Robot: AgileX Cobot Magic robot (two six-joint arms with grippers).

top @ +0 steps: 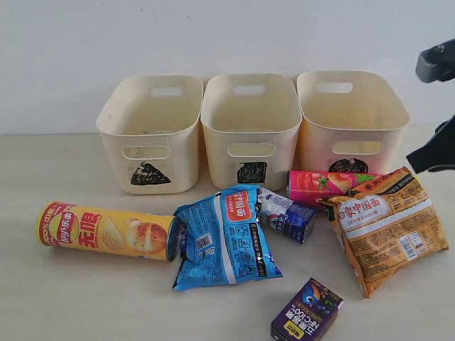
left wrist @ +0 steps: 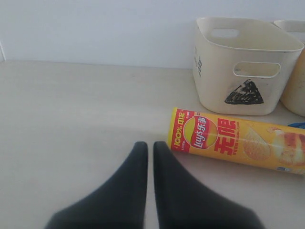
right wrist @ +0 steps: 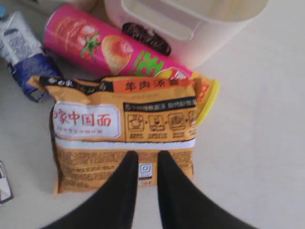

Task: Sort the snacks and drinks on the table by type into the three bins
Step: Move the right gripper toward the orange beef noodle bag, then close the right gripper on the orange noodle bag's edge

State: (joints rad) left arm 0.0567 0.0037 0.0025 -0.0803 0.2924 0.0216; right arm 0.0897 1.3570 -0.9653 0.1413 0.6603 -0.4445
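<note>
Three cream bins stand in a row at the back, marked with a triangle, a square and a circle. In front lie a yellow chip tube, a blue noodle packet, a white-and-blue carton, a pink-and-green tube, an orange-brown noodle packet and a purple carton. My right gripper hovers over the near end of the orange-brown packet, slightly open, holding nothing. My left gripper is shut and empty, raised over the table well to the left of the yellow tube.
The pink-and-green tube lies against the circle bin, partly under the orange-brown packet. The white-and-blue carton is wedged between the blue packet and that tube. The triangle bin stands behind the yellow tube. A white wall closes the back.
</note>
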